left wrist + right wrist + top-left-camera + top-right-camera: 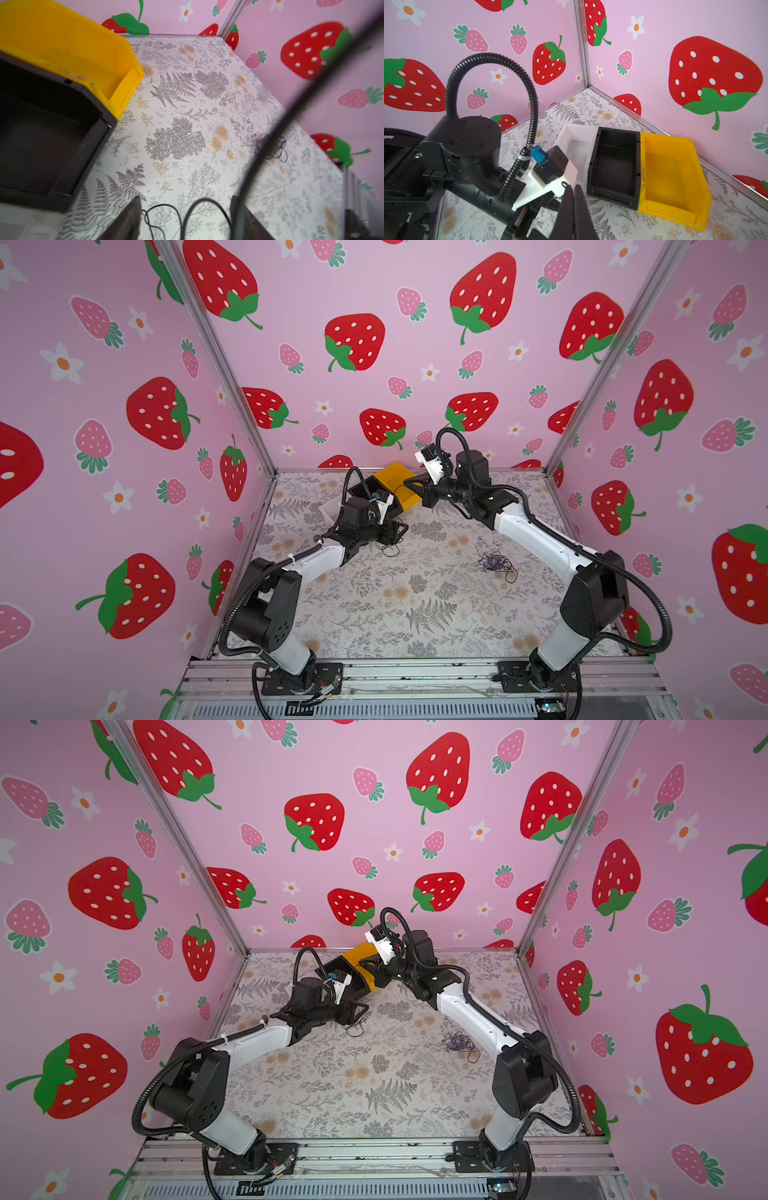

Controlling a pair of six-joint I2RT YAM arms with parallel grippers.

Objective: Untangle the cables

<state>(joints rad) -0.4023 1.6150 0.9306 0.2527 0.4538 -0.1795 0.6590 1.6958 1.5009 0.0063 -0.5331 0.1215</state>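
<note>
You are working in a robot lab cell, a boxed-in test bench. Strawberry-print panels (374, 281) close it on the left, right and far sides, joined at the far corners by bare aluminium posts (216, 352). The table (415, 614) wears a printed botanical sheet. Along its near edge runs an aluminium rail (415, 674). The left arm (316, 558) and the right arm (536, 539) are mounted there on black plates (332, 676), with corrugated hoses (492, 60) looped along them. At the far side a white bin (571, 135), a black bin (614, 164) and a yellow bin (675, 170) stand side by side. A small tangle of cables (494, 563) lies on the right of the table.
</note>
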